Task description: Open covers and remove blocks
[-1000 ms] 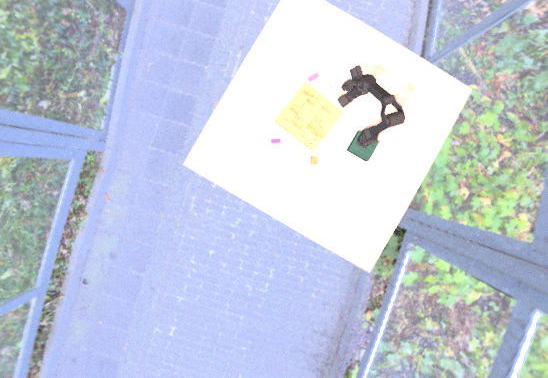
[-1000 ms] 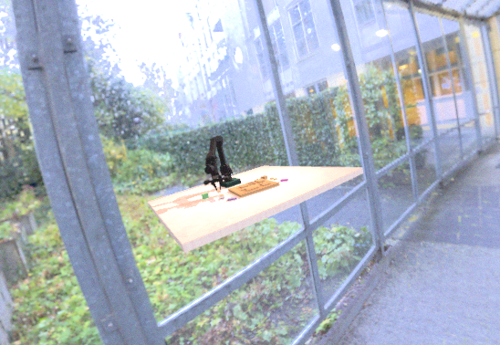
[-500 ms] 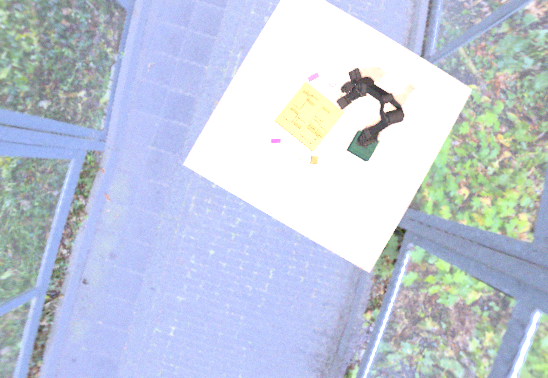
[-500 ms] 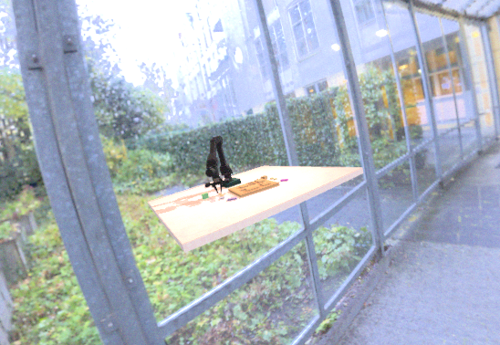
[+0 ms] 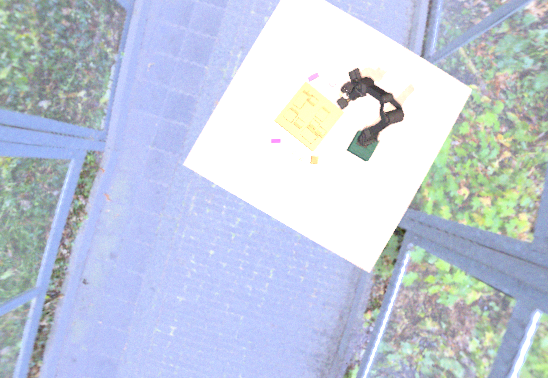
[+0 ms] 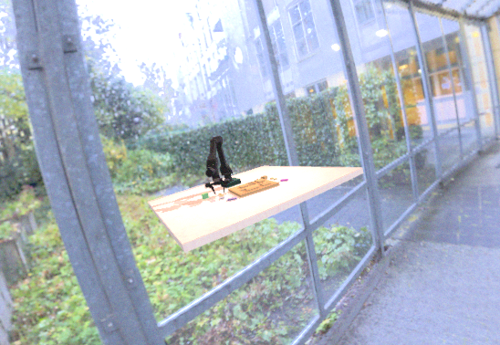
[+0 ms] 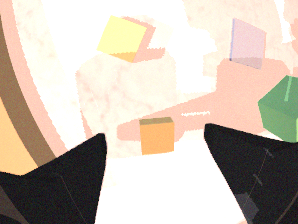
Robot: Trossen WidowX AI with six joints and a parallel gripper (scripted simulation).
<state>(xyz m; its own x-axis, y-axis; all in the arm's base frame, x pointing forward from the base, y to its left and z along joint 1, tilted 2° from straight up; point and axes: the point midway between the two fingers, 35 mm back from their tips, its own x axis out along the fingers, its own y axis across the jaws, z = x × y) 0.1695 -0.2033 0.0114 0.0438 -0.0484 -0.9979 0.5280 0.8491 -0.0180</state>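
My hand (image 5: 344,95) (image 6: 218,188) (image 7: 156,135): fingers parted, released. Orange block (image 7: 157,137) between the tips, untouched; likely just set down. Next, presumably, lift straight up, then withdraw. Beyond it, yellow block (image 7: 121,38) ahead-left, pale block (image 7: 247,43) ahead-right, green block (image 6: 204,195) (image 7: 281,110) near the right finger: tight sideways. Board (image 5: 310,116) (image 6: 254,184) (image 7: 12,142) edge lies left, apart.
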